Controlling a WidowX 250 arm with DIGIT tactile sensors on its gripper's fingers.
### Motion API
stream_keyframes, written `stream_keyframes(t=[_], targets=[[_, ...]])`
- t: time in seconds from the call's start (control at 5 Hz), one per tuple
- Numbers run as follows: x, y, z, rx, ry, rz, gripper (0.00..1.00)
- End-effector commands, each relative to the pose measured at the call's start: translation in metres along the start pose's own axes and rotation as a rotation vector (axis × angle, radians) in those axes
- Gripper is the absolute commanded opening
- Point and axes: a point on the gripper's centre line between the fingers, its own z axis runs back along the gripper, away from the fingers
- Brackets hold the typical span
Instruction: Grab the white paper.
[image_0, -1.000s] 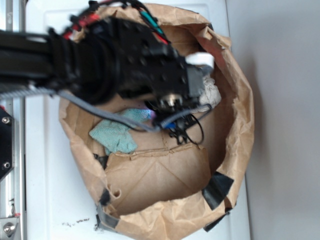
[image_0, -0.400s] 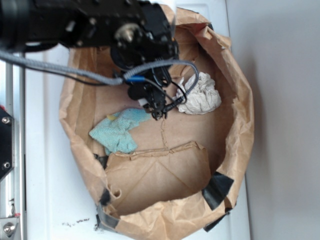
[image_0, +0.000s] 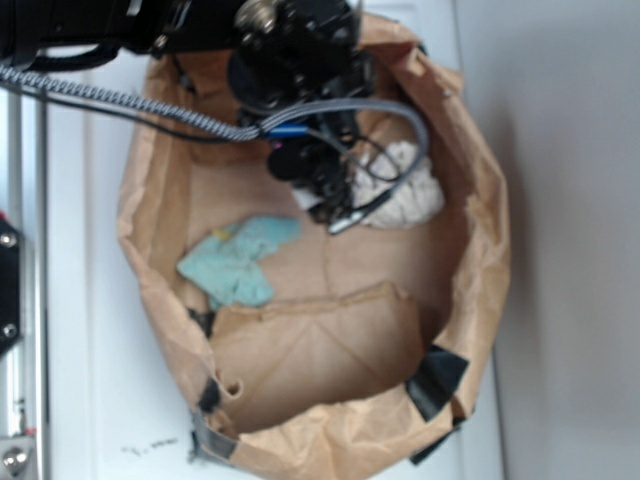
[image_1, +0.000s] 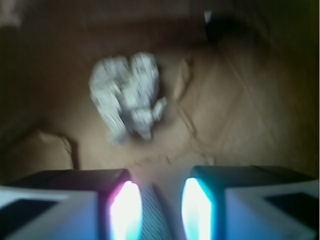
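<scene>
While the pincer (image_1: 155, 207) is held apart and empty short of the white paper (image_1: 127, 95), the approach step is judged unfinished; advance and closure are required.

The black arm (image_0: 150, 25) reaches from the left over the brown paper bag (image_0: 480, 260), and its gripper (image_1: 159, 207) points down inside with jaws parted, nothing between them.

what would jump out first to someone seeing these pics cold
The big brown paper bag, lying open on a white surface, fills the exterior view. Inside it, the white paper sits at the upper right as a crumpled ball, with a teal cloth to its left. The black gripper hangs open over the bag floor, just short of the ball.
</scene>
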Motion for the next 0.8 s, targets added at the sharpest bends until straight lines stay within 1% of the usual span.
stream_keyframes(t=[0.0, 0.2, 0.4, 0.6], targets=[[0.023, -0.031, -0.035, 0.064, -0.030, -0.060, 1.00], [0.030, -0.038, -0.058, 0.054, 0.008, -0.058, 1.00], [0.030, -0.040, -0.076, 0.089, 0.036, -0.061, 1.00], [0.032, -0.035, -0.093, 0.147, 0.033, -0.060, 0.00]])
